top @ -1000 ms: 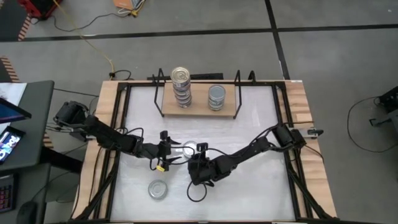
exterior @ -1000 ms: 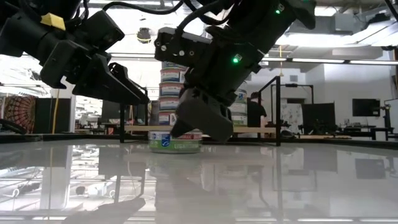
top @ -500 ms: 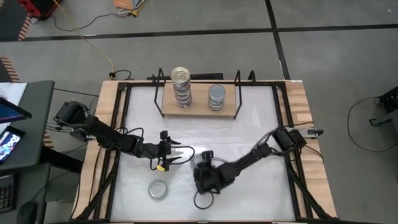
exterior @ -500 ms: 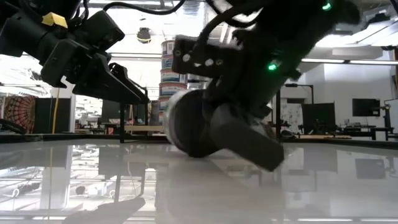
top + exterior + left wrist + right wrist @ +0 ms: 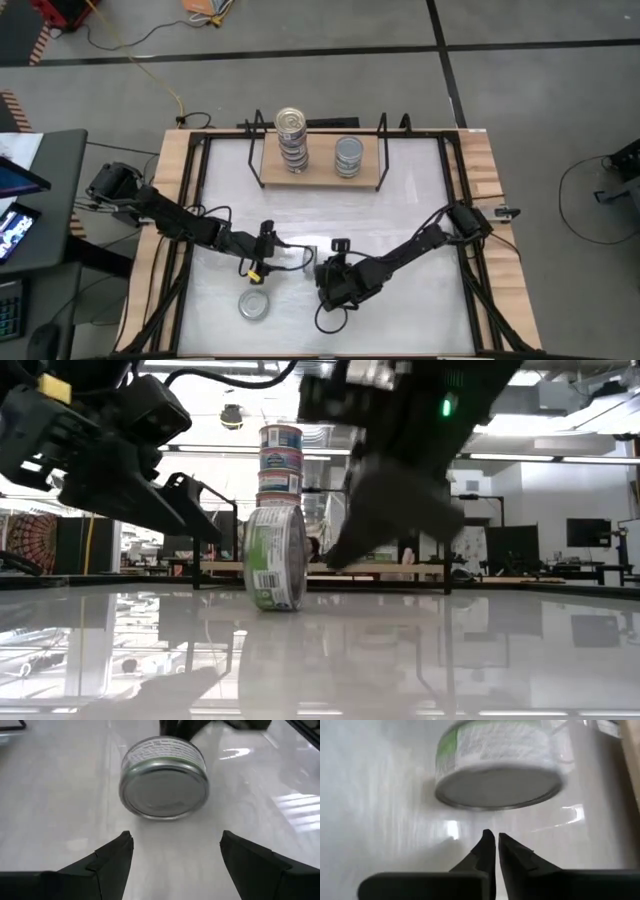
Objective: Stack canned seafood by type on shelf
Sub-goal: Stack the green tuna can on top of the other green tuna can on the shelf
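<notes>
A tin with a green-and-white label [image 5: 275, 557] stands on its rim on the white table, between my two grippers; it also shows in the high view [image 5: 303, 256]. Its silver flat face [image 5: 165, 790] is turned toward my left gripper [image 5: 176, 837], which is open, with the tin just beyond its fingertips. My right gripper [image 5: 496, 837] is shut and points at the tin's other side [image 5: 500, 765] with a small gap showing. On the shelf [image 5: 320, 178] stand a tall stack of gold-topped tins [image 5: 290, 135] and a shorter stack of silver-topped tins [image 5: 347, 155].
Another silver-topped tin [image 5: 254, 303] lies flat on the table near the front left. Black wire frames [image 5: 257, 150] stand at both ends of the shelf. Wooden rails [image 5: 170, 200] border the table on both sides.
The tin lay flat on the table under my right gripper; the gripper tipped it up while moving toward the near edge. The tin now stands on its rim and the right gripper has drawn back from it. My left gripper has moved slightly toward the near edge and lower.
</notes>
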Action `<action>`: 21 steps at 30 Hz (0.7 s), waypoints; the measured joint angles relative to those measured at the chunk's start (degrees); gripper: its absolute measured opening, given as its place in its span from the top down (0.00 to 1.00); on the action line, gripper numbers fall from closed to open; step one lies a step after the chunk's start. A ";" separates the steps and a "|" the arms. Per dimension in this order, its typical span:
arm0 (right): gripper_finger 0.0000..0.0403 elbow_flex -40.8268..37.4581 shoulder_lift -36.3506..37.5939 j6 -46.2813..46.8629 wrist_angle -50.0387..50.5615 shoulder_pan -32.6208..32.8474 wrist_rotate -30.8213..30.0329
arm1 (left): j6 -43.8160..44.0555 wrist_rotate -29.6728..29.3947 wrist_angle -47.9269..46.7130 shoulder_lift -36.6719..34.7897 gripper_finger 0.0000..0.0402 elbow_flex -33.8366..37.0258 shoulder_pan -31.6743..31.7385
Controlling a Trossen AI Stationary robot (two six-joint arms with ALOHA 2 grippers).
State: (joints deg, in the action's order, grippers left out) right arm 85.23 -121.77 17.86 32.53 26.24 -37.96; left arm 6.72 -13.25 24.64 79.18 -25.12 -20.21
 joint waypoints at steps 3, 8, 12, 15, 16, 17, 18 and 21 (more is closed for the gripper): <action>0.84 0.04 2.91 1.71 1.61 0.06 0.20 | 0.02 -0.90 0.30 0.00 0.28 0.00 0.05; 0.75 0.07 6.78 -0.02 1.87 0.93 0.75 | -0.21 -1.12 1.83 0.00 0.28 0.00 0.04; 0.62 0.11 8.49 -6.41 0.59 1.91 2.18 | -1.20 -0.86 1.83 0.00 0.28 0.00 0.04; 0.48 0.15 8.99 -10.97 -1.70 1.64 5.94 | -1.18 -0.90 1.79 0.00 0.28 0.00 0.04; 0.44 0.47 9.00 -12.28 -1.76 1.30 7.02 | -0.95 -0.95 1.77 0.00 0.28 0.00 0.04; 0.40 0.91 9.00 -13.55 -1.40 0.88 7.52 | -0.62 -0.97 1.77 0.00 0.28 0.00 0.04; 0.36 1.41 8.98 -14.96 -0.63 0.42 7.57 | -0.12 -1.23 1.69 0.00 0.28 0.00 0.04; 0.28 3.64 8.08 -21.07 2.97 -1.02 7.50 | 2.64 -4.12 0.21 -0.63 0.28 0.00 0.02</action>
State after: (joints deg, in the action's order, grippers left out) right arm 88.87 -113.70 -3.21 35.50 25.22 -30.46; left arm 9.36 -17.37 24.85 78.55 -25.12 -20.19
